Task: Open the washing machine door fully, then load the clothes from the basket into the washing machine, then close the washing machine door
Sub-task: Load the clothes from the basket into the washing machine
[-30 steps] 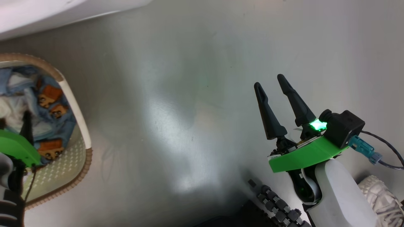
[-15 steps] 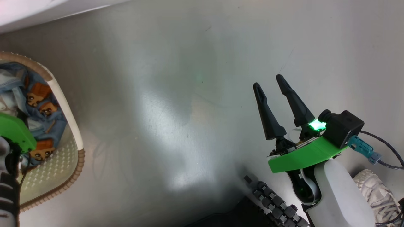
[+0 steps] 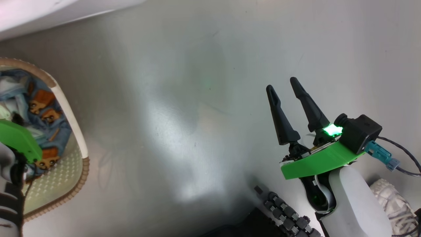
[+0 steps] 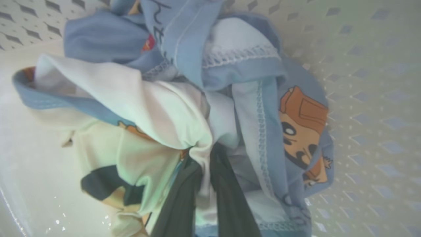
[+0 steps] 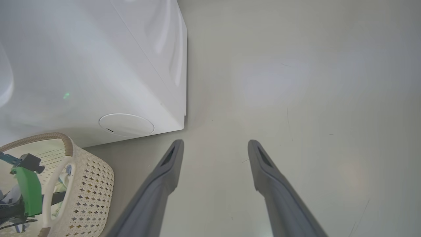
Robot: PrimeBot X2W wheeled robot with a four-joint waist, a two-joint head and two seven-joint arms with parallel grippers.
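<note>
Pinching a fold between its closed fingers, the left pincer (image 4: 205, 154) grips the clothes (image 4: 158, 108), which lie heaped in the one basket (image 3: 70, 121) at the scene's left. The one washing machine (image 5: 82, 65) stands just beyond it. The crumpled bundle shows no long axis and is probably several garments, too tangled to count. The right pincer (image 3: 281, 84) hangs open over the floor (image 3: 197, 98), well apart, so the left arm is nearer.

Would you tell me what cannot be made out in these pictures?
Tips of the left gripper: left wrist view, buried in the clothes.
Left part of the basket: head view, cut off by the left edge.
Front of the washing machine: head view, cut off by the top edge.
</note>
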